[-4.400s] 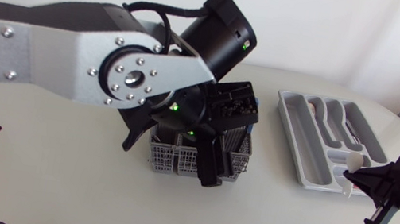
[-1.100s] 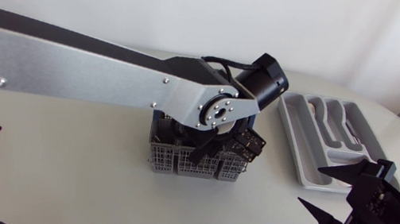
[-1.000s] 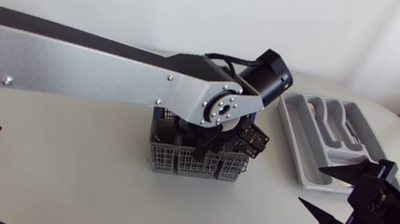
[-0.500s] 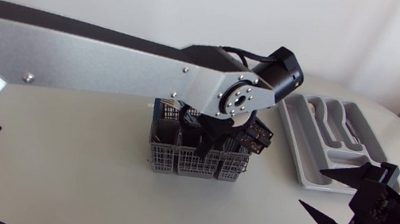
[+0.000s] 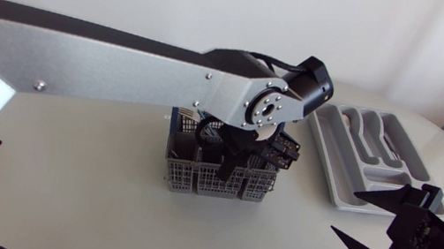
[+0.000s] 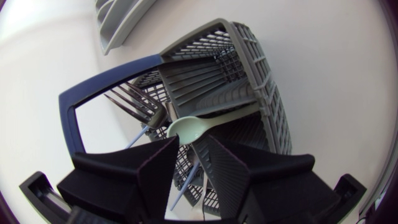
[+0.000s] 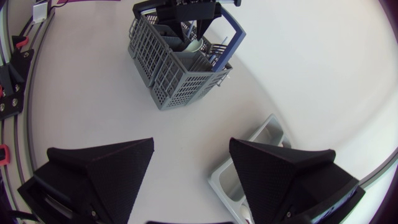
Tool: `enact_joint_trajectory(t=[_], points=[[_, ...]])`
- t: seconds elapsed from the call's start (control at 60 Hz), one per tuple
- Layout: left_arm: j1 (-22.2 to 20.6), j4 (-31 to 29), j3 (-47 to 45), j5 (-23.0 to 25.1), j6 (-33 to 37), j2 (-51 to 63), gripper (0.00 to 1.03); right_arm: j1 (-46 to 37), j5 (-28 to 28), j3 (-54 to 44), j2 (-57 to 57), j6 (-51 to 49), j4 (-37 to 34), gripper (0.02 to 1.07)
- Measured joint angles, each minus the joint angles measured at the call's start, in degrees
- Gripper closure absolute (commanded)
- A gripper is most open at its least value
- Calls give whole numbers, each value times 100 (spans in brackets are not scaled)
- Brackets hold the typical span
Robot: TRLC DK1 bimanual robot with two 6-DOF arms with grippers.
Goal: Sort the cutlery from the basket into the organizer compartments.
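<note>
Left arm's wrist has swung right and settled over the basket; right tool has backed off the organizer's near end toward the counter's near right corner and opened. Left tool is down inside the basket, mid-counter, with a narrow gap. It straddles the bowl of a pale green spoon; no pinch seen. Fork stands just beside the spoon. Right tool gapes wide, empty. Organizer lies by the counter's far right edge, well apart from the basket.
</note>
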Motion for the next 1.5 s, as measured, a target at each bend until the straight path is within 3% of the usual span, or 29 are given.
enact_joint_trajectory(t=[0.483, 1.5], points=[[11, 17, 20, 2, -264, 72, 60, 0, 0, -101, -74, 0, -7, 18], [-83, 55, -20, 2, -282, -372, 58, 4, 0, -162, -197, 0, -22, 18]])
